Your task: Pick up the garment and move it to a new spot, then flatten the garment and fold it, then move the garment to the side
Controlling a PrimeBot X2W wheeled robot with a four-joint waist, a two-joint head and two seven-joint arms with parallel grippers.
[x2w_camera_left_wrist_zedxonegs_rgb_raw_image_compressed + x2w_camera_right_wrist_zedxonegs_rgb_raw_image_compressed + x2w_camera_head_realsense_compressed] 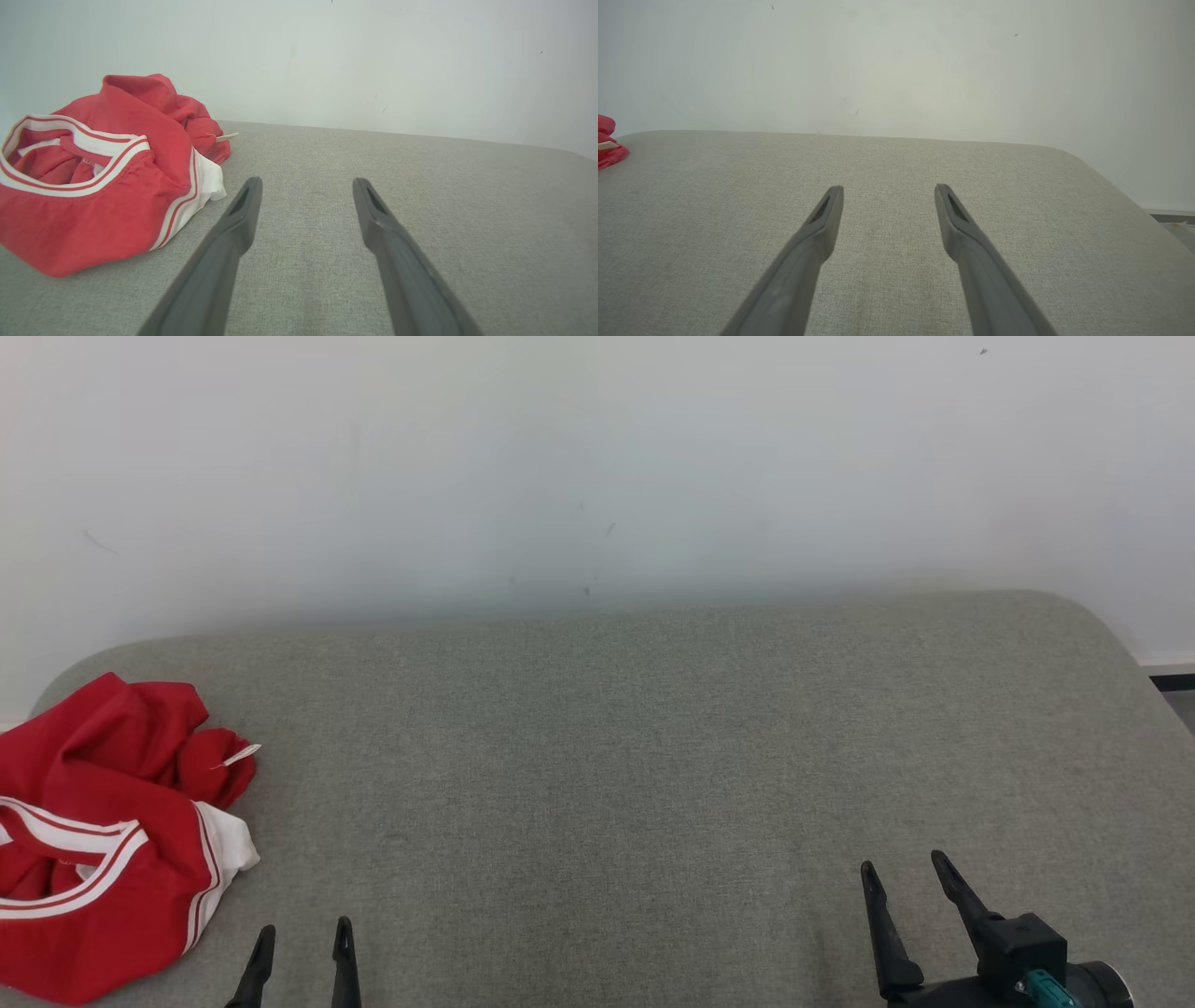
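Gaping: L pincer (pixel 306 926), R pincer (pixel 902 861); garment (pixel 112 859), prob. shirt.

The head camera is looking forward and down from above and behind the left end effector (pixel 306 926) and right end effector (pixel 903 861), taking in the grey bench (pixel 607 737) and the white wall (pixel 597 467) beyond them. The left wrist camera is sitting low and close behind the left end effector, facing the wall, with the red garment (pixel 93 210) near its left. The right wrist camera is facing the same way, with the garment far to the left of its end effector. All three views are sharing bench, wall and garment.
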